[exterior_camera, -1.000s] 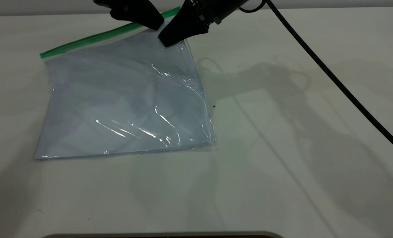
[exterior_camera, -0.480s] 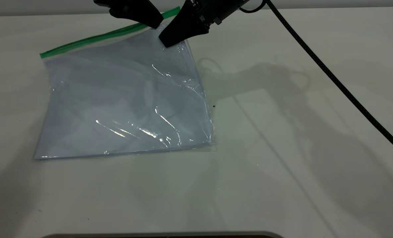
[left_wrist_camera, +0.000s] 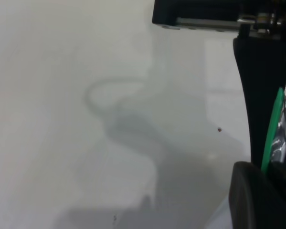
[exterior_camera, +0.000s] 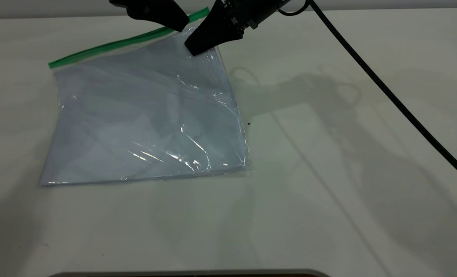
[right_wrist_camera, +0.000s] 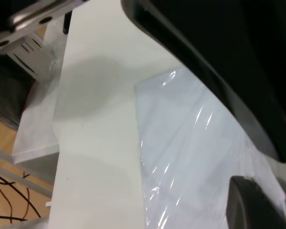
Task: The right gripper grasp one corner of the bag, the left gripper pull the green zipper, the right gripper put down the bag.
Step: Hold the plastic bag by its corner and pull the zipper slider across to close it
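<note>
Clear bag (exterior_camera: 143, 115) of pale sheets flat on white table (exterior_camera: 328, 173), far right corner lifted. Right gripper (exterior_camera: 197, 42) at that corner, jaws clamped on it beside the green zipper (exterior_camera: 113, 44). Left gripper (exterior_camera: 176, 23) just beside, on zipper near same corner; jaws closed on it.

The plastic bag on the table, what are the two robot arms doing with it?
The right gripper grips the bag at the crinkled corner, at the far end of the green zipper, and holds that corner raised a little. The left gripper is right beside it, closed on the zipper strip. The rest of the bag lies flat on the white table.
</note>
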You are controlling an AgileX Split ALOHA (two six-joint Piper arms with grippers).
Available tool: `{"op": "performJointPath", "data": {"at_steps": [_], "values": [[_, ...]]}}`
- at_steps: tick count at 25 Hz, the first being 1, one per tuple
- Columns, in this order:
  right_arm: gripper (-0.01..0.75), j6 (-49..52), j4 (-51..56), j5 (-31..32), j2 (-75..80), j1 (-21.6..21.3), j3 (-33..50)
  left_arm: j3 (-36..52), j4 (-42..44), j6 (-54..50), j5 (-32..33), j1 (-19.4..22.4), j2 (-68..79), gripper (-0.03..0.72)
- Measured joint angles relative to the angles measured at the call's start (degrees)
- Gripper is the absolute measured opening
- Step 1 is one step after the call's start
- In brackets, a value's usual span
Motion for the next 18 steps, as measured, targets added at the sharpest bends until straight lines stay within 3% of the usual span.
{"op": "performJointPath", "data": {"at_steps": [13, 18], "values": [[0.033, 2.0, 4.11, 3.51, 0.04, -8.04, 0.0, -0.35, 2.29, -2.73, 0.07, 3.19, 0.0, 0.053], [0.033, 4.1, 3.79, 3.8, 0.04, -11.08, 0.0, -0.35, 6.95, -5.49, 1.54, 4.97, 0.0, 0.053]]}}
